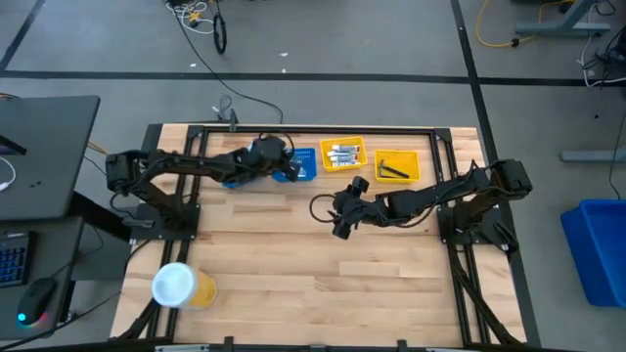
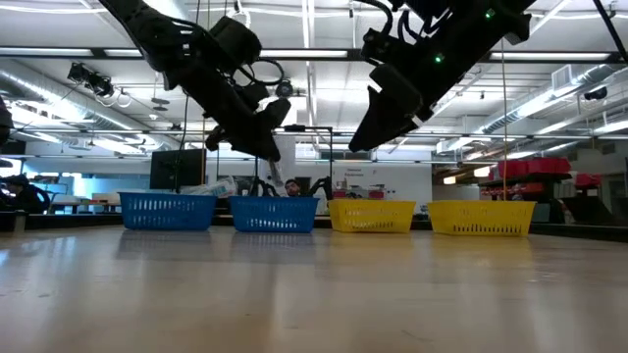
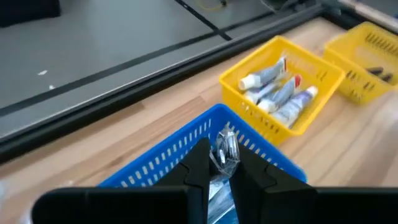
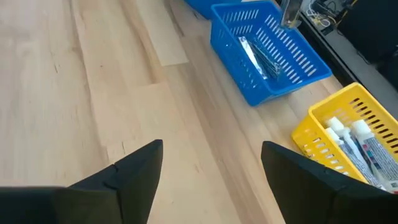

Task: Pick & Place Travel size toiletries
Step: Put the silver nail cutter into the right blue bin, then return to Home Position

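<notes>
Left gripper (image 3: 224, 171) fingers clenched on small silvery foil packet (image 3: 225, 149), above blue slatted plastic basket (image 3: 186, 146). Advice: lower inside rim before release. Right gripper (image 4: 211, 165) fingers spread, empty, over wooden worktop (image 4: 93, 93).

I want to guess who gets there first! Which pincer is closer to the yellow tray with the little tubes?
The right pincer. It hangs open just in front of the yellow tray; the left pincer is over the neighbouring blue tray.

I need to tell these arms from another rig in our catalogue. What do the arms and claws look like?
Both arms are dark, black jointed links on black frames at the table's edges. The left claw and the right claw each have two flat, matte black tapered fingers. Black cables loop along the arms, and small green lights show in the low view.
</notes>
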